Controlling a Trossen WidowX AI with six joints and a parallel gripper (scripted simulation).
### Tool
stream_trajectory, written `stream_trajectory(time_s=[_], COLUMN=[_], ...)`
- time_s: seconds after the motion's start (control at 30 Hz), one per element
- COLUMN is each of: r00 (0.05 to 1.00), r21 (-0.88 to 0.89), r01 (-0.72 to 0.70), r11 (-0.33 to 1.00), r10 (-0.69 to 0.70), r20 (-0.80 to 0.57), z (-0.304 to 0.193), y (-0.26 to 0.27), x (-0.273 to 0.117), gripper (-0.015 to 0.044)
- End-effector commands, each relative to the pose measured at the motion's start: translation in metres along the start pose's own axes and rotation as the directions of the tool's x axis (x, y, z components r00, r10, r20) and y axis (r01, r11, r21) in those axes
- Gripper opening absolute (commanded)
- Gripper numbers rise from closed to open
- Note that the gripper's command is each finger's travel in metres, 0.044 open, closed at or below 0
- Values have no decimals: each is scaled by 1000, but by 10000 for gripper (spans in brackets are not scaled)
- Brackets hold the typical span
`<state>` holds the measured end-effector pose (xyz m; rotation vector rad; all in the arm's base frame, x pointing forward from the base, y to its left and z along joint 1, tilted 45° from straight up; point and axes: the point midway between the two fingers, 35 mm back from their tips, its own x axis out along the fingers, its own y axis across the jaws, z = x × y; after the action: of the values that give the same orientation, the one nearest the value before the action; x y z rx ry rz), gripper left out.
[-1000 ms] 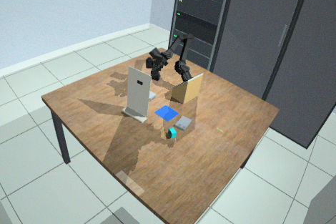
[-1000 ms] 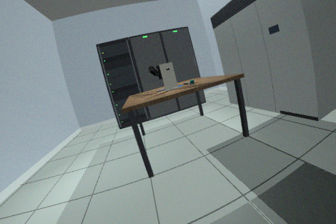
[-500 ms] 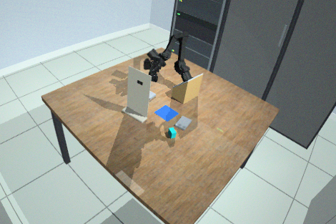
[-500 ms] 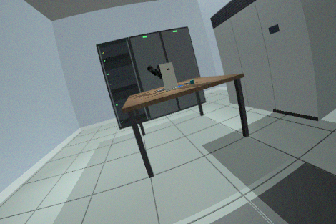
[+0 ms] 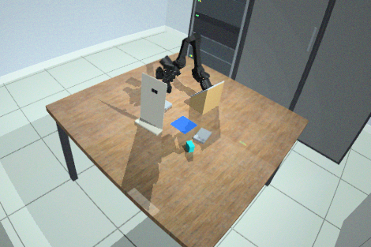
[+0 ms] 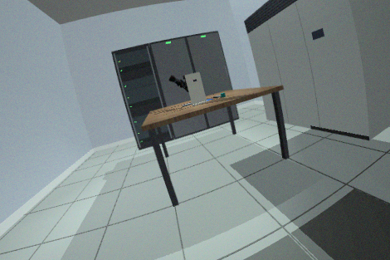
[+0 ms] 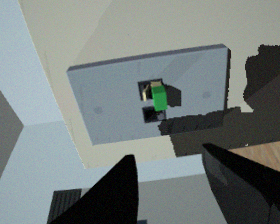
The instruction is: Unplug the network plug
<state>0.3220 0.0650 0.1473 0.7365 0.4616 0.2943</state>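
Upright panel (image 5: 153, 108) (image 6: 196, 90) (image 7: 45, 30) is stood on the wooden table (image 5: 237, 171) (image 6: 241, 98). In the wrist view a grey-blue faceplate (image 7: 117, 97) is borne by it, with two dark openings, one over the other. Green plug (image 7: 159, 98) is seated at the upper opening (image 7: 143, 84); the lower opening (image 7: 150, 115) lies at about 6 to 7 o'clock from it. Whether the tab is pressed cannot be told. Gripper (image 5: 169, 89) (image 7: 168, 157) is held partly open, at a bit over a third of its span, with nothing gripped. Its dark fingertips are seen at 5 and 7 o'clock from the plug in the wrist view, apart from it in the picture; the true gap cannot be judged. In the top view, 12 being the picture's top, the gripper is sited at 1 to 2 o'clock from the panel's middle, with the black arm (image 5: 197, 54) (image 6: 178, 81) bent behind it. In the exterior view the fingers cannot be made out, being partly screened by the panel. Blue marked square (image 5: 184, 125) is noted at 4 o'clock from the panel in the top view. From the square: tan board (image 5: 213, 99) set upright at 1 to 2 o'clock, flat grey block (image 5: 202, 136) just beside at 4, cyan block (image 5: 190, 146) near 6. Thin yellowish strip (image 5: 242, 143) lies well apart at 4 o'clock.
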Motion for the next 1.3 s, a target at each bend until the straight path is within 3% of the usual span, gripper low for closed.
stream_trajectory(time_s=[0.0, 1.27], r00=[1000, 1000], r21=[6, 5], r01=[2, 0], r11=[1000, 1000], r10=[-2, 0], r20=[4, 6], z=[3, 16], y=[0, 1], x=[4, 46], gripper=[156, 156])
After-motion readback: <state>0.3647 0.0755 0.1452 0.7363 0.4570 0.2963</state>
